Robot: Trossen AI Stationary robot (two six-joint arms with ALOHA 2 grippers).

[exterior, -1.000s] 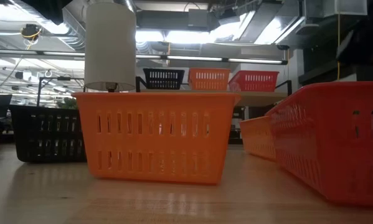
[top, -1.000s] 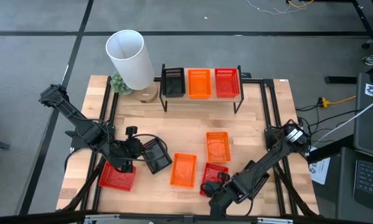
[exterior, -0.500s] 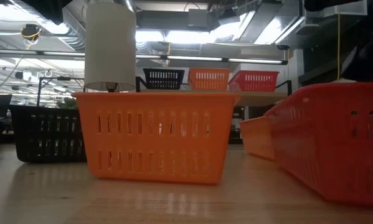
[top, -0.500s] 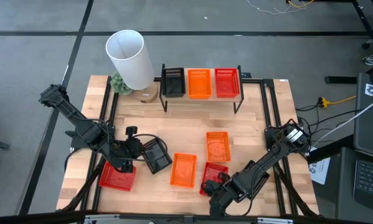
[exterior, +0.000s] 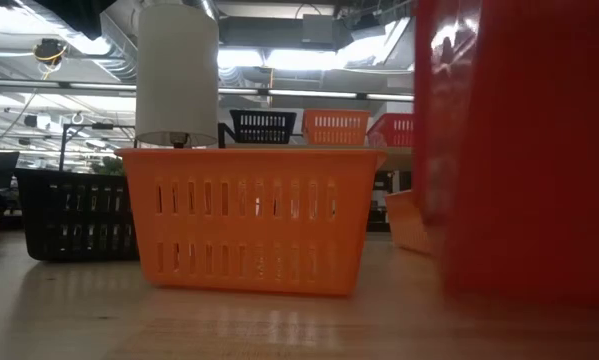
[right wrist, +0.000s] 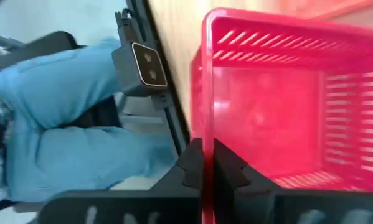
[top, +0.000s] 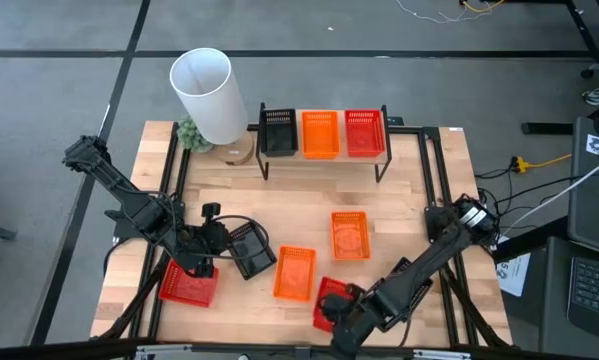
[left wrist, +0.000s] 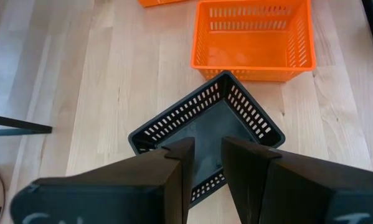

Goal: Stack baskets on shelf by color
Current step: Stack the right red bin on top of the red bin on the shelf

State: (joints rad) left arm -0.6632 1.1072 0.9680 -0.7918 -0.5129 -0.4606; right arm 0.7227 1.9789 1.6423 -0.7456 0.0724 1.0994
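Since the earlier frame the right gripper (top: 331, 308) has lifted and tilted its red basket (top: 331, 298) toward the near edge of the table (top: 409, 190), so in the low view this basket (exterior: 524, 150) now fills the right side and hides the right end of the far shelf. The fingers (right wrist: 189, 168) are closed on the basket's rim (right wrist: 205, 93), one on each side of the wall. Beyond the near table edge, the right wrist view shows a person's legs in light blue trousers (right wrist: 61, 124) and a small camera (right wrist: 139, 68) on the frame.

The left gripper (top: 219, 240) has its jaws partly open above a black basket (left wrist: 205, 130), which rests on the table at an angle. Just near-left of it lies another red basket (top: 187, 284), close to the left table edge. An orange basket (top: 296, 272) sits right of the black one, and a second orange basket (top: 350, 234) lies further right and a little farther back. Between these two and the shelf (top: 324, 152) the tabletop is open.

On the shelf stand one black (top: 278, 131), one orange (top: 320, 133) and one red basket (top: 364, 132) side by side. A tall white cylinder (top: 207, 96) stands at the far left corner, with a small green plant (top: 191, 134) beside it. No writing can be read.
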